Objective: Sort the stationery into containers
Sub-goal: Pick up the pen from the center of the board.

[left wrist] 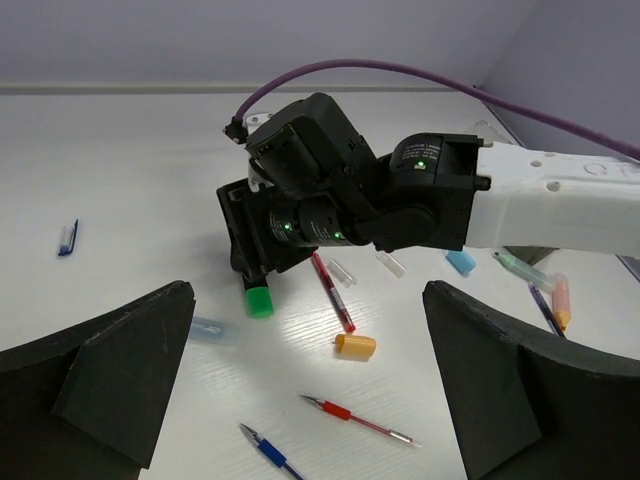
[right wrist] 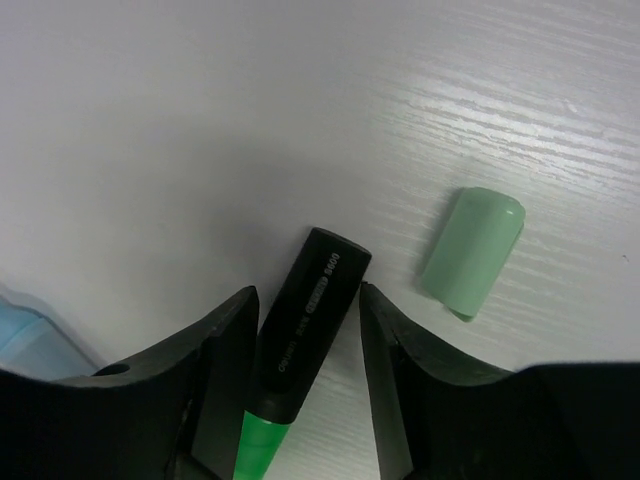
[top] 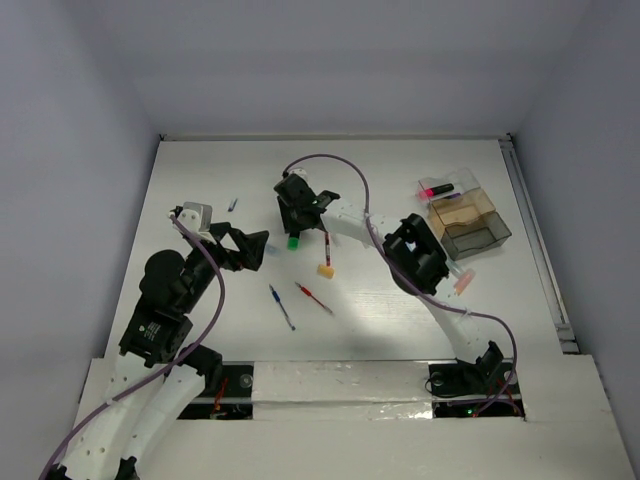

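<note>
White print runs lengthwise along the black barrel of the green highlighter (right wrist: 310, 310) in the right wrist view. The larger characters near the blunt end look like "6600", though the first could be an S. A line of smaller lettering beside them is too blurred to read. Nothing can be read in the overhead view or the left wrist view

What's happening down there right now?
Left fingers open, empty. Right fingers straddle green highlighter, grip unclear. Pale green piece beside, not blocking.
</note>
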{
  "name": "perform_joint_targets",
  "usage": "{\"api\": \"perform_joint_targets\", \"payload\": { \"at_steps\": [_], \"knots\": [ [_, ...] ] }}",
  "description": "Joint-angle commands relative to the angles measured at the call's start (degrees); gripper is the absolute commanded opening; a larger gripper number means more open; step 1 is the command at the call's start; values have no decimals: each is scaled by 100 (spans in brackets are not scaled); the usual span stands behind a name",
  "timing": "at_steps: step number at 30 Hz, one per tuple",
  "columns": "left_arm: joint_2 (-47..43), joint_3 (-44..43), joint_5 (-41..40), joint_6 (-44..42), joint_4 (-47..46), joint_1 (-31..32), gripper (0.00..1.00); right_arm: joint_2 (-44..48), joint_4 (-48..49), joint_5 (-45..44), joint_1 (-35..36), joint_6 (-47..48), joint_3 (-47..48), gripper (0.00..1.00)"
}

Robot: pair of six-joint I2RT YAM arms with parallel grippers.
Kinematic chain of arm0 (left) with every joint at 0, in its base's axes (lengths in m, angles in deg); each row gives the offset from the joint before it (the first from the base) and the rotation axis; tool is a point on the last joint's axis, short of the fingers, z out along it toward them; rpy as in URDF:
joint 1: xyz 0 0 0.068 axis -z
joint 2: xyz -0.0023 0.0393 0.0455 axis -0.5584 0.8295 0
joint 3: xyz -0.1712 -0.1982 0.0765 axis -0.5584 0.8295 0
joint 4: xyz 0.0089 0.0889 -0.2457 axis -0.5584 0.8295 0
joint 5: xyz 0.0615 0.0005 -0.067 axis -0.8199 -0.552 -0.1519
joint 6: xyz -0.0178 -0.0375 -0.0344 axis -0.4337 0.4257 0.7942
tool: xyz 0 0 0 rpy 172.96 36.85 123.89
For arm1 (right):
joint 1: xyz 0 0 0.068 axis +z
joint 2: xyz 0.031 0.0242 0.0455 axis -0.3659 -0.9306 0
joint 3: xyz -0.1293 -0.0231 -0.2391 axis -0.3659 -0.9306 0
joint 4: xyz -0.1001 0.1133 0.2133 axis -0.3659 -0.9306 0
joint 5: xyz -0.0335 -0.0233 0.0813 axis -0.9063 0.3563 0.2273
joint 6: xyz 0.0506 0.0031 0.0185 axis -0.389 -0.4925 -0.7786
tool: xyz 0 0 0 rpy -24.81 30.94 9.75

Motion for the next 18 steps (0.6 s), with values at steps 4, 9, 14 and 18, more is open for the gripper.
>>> {"api": "perform_joint_targets", "payload": {
  "at_steps": [4,9,14,18],
  "knots": [
    [-98,-211,23,12,-151,77,99,-270,85,-38,68,-33,276,41],
    [-116,-202,6,12,-160,77,99,-384,129,-73,68,-42,503,23],
    [-98,-202,-29,21,-160,77,99,-70,594,-179,68,-121,522,12],
    [-81,-202,-65,21,-151,77,99,746,1628,-135,-116,-314,-22,12]
  ]
}}
